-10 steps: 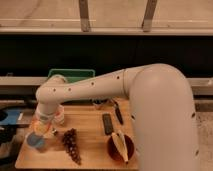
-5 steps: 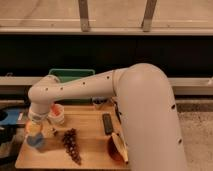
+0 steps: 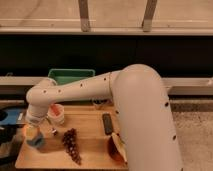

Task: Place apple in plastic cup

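Setting: wooden board point(image 3: 90, 135) under a dark wall and a pale ledge, with a green bin point(image 3: 71, 76) behind it.
Pincer: the gripper point(image 3: 34, 131) hangs at the board's left end, straight over the plastic cup point(image 3: 35, 142).
Grip: cannot tell how far it is spread; the wrist hides most of it.
Apple: a yellow-orange patch, probably the apple point(image 3: 33, 131), shows at the pincer's tip just above the cup; whether it is held or already resting on the rim is unclear.
Cup: directly below the pincer, light blue, partly hidden.
Neighbours: white cup point(image 3: 56, 114) up and to the right of the pincer; grapes point(image 3: 71, 145) further right and lower.
Risk one: the apple looks about as wide as the cup, so an off-centre release could leave it perched, or let it roll off the board's left edge.
Risk two: pushing down could tip the light cup.
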You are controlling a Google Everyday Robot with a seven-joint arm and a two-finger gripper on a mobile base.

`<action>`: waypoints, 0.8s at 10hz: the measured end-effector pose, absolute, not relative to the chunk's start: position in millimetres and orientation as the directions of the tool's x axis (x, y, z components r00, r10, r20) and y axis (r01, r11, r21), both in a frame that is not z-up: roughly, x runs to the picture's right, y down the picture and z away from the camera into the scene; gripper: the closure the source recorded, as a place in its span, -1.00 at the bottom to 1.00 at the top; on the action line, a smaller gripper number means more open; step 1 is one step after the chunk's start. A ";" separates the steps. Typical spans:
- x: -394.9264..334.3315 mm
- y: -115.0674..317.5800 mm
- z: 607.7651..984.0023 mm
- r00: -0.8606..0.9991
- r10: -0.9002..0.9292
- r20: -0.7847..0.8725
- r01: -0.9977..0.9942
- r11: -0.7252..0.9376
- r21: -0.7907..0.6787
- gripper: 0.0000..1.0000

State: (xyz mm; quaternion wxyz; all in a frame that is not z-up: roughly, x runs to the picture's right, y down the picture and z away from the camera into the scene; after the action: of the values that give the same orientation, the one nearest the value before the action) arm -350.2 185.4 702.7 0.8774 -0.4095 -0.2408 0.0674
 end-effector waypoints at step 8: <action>-346.9 194.1 702.8 0.877 0.321 0.358 0.074 0.645 -0.760 -0.23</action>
State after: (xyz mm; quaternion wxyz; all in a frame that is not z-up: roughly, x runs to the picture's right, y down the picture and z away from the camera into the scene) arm -346.9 194.1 702.8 0.8752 -0.4152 -0.2382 0.0705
